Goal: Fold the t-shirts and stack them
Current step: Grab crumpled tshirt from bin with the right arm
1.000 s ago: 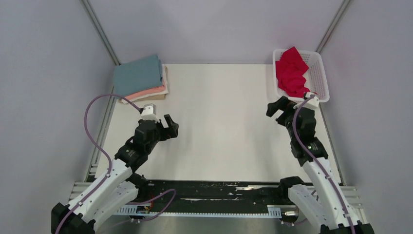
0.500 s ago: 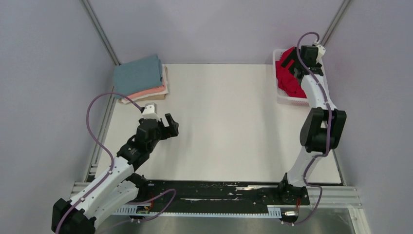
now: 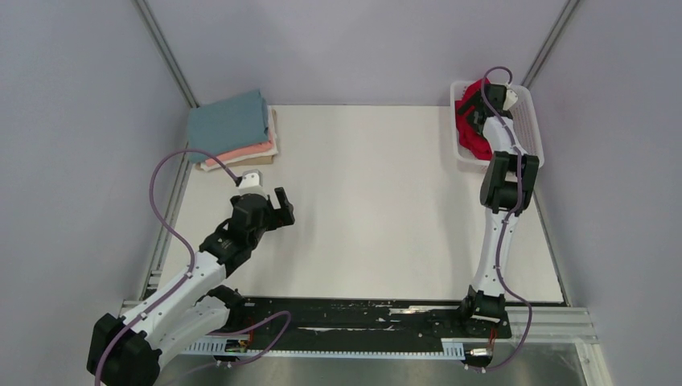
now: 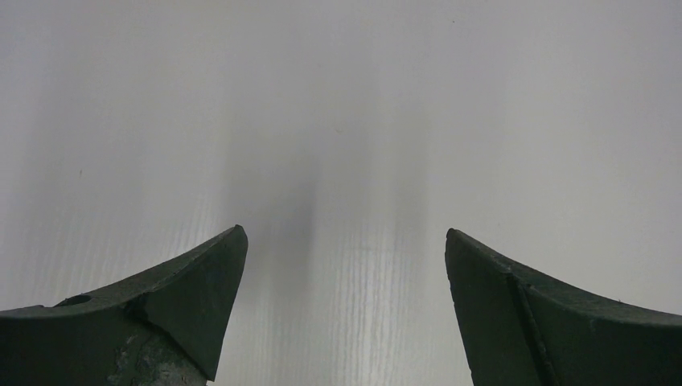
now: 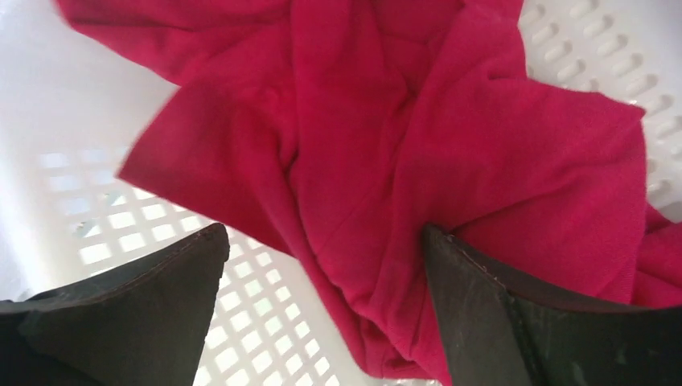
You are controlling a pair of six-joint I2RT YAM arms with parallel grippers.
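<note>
White counter [image 3: 362, 201], grey walls [image 3: 338, 48]. The red shirt [image 5: 402, 161] lies crumpled in the basket [image 3: 532, 133]; folded shirts [image 3: 233, 129] sit far across from the basket. Right jaws stand open astride a fold; left jaws open, empty. Best to pinch cloth deep, clear of the basket.

Crimson-red t-shirt [image 5: 482, 153]: plain, no print, darker red in the creases.
Basket [image 5: 121, 233]: white plastic mesh, with a grid of small rectangular holes on one face and rows of oval slots on another.
Folded t-shirts, all plain: teal-blue t-shirt [image 3: 228, 123], salmon-pink t-shirt [image 3: 245, 153], cream t-shirt [image 3: 273, 149].
Counter [image 3: 370, 201]: white, with faint fine ribbing in the left wrist view.
Left claw [image 4: 346, 241] and right claw [image 5: 322, 241]: matt dark grey-black.
Left arm [image 3: 189, 289] and right arm [image 3: 503, 233]: white shells, black joints.
Cables [image 3: 161, 193]: purple.
</note>
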